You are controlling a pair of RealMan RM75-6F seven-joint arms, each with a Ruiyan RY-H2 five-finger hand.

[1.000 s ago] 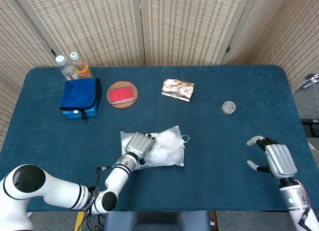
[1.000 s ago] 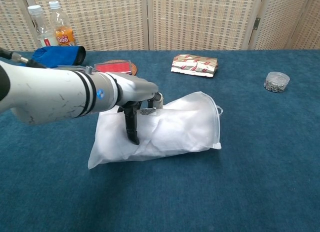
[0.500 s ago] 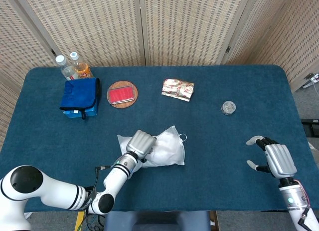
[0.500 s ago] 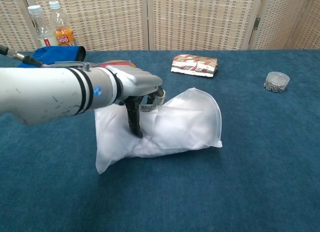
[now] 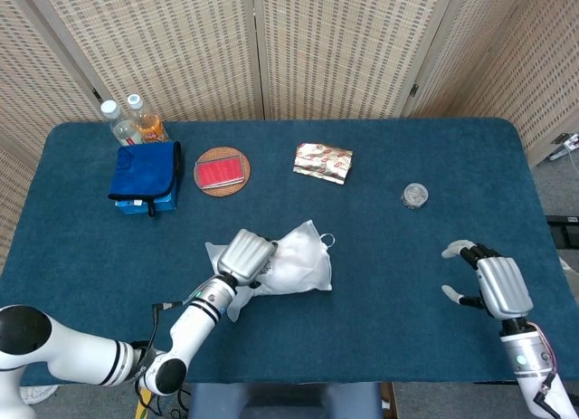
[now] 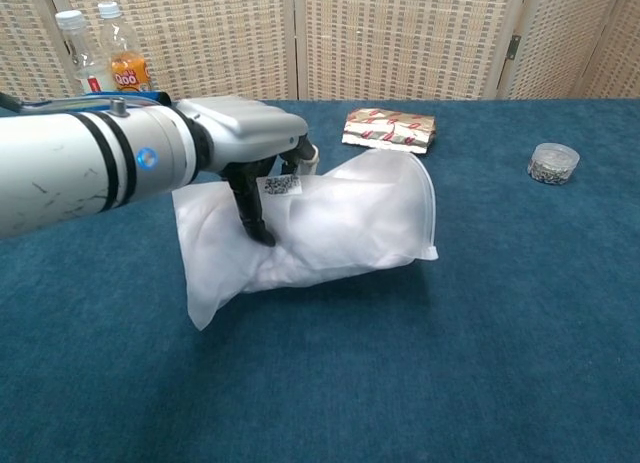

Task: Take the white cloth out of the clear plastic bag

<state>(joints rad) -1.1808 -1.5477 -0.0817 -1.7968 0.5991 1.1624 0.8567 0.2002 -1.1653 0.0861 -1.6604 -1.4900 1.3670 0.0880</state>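
Lifted since earlier: clear plastic bag [image 6: 340, 228], white cloth [image 6: 300, 238] inside, gripped by left robot hand [image 5: 246, 253] | blue desk [image 5: 380, 247], wicker screens [image 5: 344, 48] at 12 o'clock | right robot hand [image 5: 488, 288] empty, fingers apart.

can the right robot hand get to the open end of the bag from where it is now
Probably yes. The right robot hand holds nothing, and only bare table lies between it and the clear plastic bag, which the left robot hand grips.

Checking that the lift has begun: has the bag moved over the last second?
Yes. The bag, gripped by the left hand, has shifted away from the table's near edge, and its left end has lifted.
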